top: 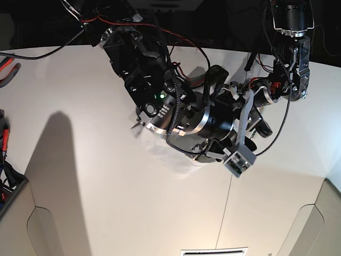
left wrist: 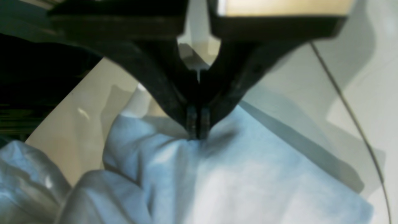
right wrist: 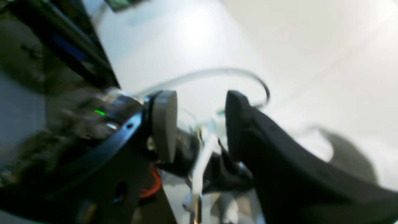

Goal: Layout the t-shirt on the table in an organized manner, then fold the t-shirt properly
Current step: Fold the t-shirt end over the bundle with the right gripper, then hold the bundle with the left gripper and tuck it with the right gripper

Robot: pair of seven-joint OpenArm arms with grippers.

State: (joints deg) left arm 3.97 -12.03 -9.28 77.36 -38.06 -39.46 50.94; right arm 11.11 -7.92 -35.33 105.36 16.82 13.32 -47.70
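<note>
The left gripper [left wrist: 196,132] has its jaws clenched on a pinch of the shirt [left wrist: 217,174], bunched low over the worktop [top: 96,176] beneath both arms. The right gripper [right wrist: 200,124] stands with jaws released and empty. It should take a far edge next, so both can draw the cloth taut and flat.

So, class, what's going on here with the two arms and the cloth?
The left gripper is pinched shut on a fold of the t-shirt, which lies bunched on the table, not yet spread out. The right gripper stands open, with nothing between its jaws. In the base view both arms crowd over the middle of the table and hide most of the shirt, so no folding shows so far.
</note>
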